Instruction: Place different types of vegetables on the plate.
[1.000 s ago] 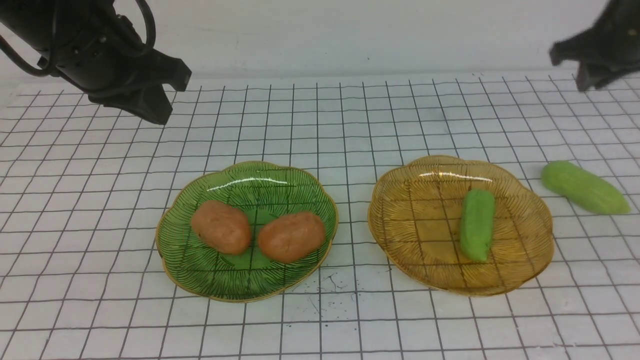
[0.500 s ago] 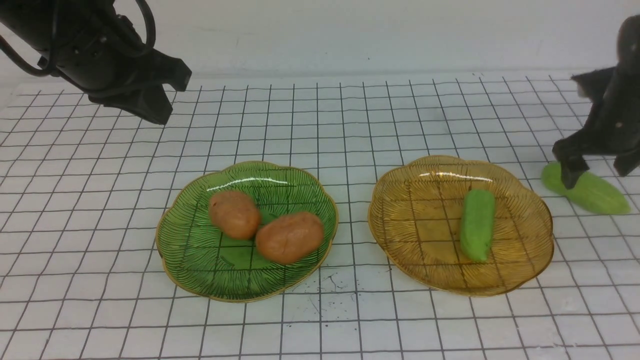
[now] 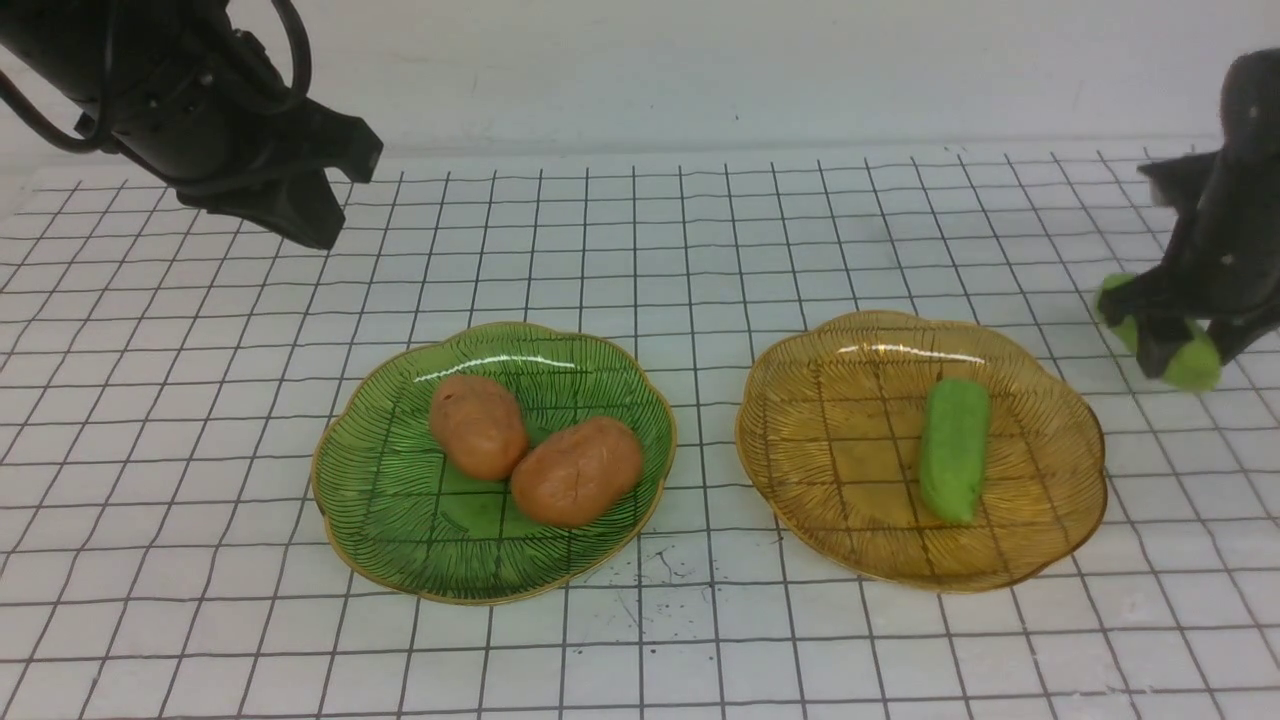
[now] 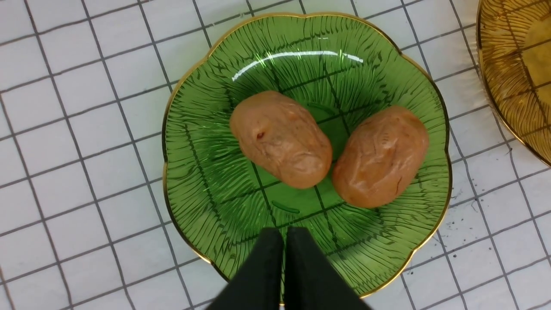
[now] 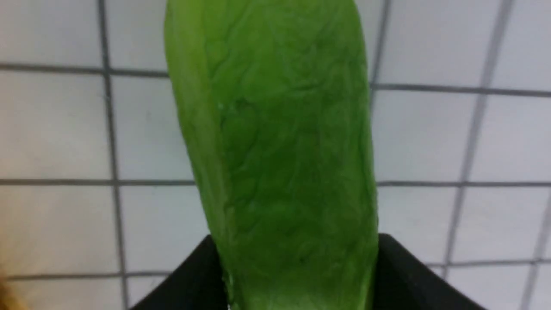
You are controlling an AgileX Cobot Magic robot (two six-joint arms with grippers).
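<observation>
Two orange-brown potato-like lumps [image 3: 479, 425] [image 3: 577, 471] lie touching on the green plate [image 3: 380, 520]. One light green cucumber piece [image 3: 955, 449] lies on the amber plate [image 3: 830, 470]. At the far right, my right gripper [image 3: 1175, 340] is shut on a second cucumber piece [image 3: 1192, 366] and holds it just above the table. In the right wrist view that cucumber [image 5: 280, 150] fills the space between the black fingers [image 5: 400, 267]. My left gripper [image 3: 325, 205] hangs shut and empty at the back left. In its wrist view, the closed fingers [image 4: 269, 258] sit over the green plate's rim [image 4: 206, 185].
The table is a white sheet with a black grid, ending at a pale wall behind. The two plates stand side by side with a narrow gap between them. An edge of the amber plate [image 4: 516, 64] shows in the left wrist view.
My right gripper came down on the cucumber beside the amber plate, closed on it and raised it off the table. One potato rolled against the other. The left arm stayed still.
</observation>
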